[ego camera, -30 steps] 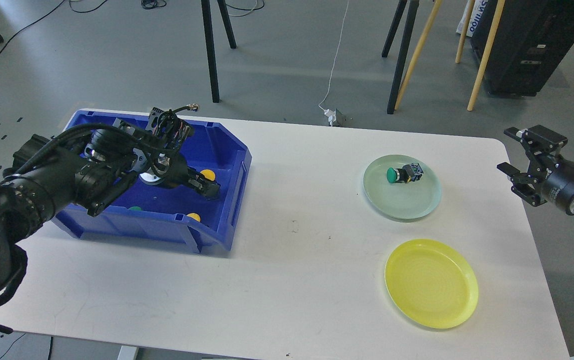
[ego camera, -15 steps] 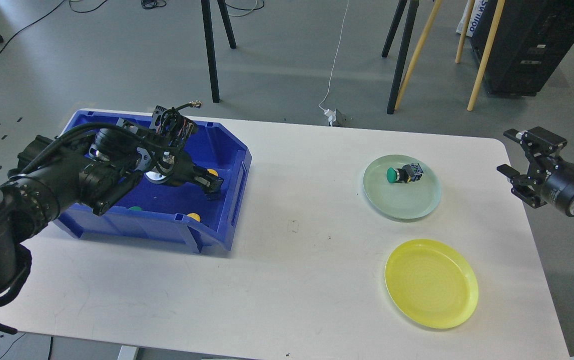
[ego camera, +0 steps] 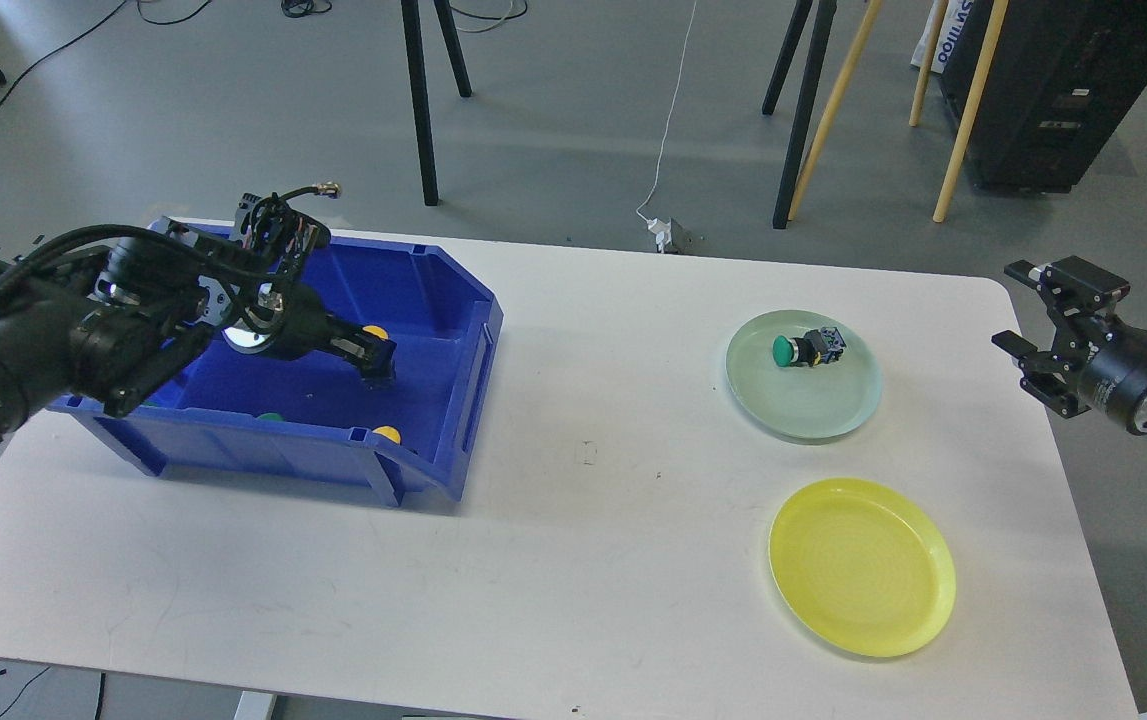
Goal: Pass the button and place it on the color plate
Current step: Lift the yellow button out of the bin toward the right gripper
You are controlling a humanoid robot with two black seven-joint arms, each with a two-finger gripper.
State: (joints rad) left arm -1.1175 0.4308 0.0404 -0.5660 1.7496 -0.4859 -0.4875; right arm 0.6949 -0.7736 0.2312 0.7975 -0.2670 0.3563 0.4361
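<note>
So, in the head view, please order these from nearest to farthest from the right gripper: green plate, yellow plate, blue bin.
From the right gripper:
1. Green plate, just to its left, holding a green button.
2. Yellow plate, closer to the table's front edge.
3. Blue bin, far across on the left side.

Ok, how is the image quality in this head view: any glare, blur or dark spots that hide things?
Head view: even daylight and sharp focus; soft shadows under the blue bin and yellow plate. A bright glint marks the metal ring on the left wrist. The left gripper reads dark against the bin, so its fingers blend together. The right gripper is crisp.
</note>
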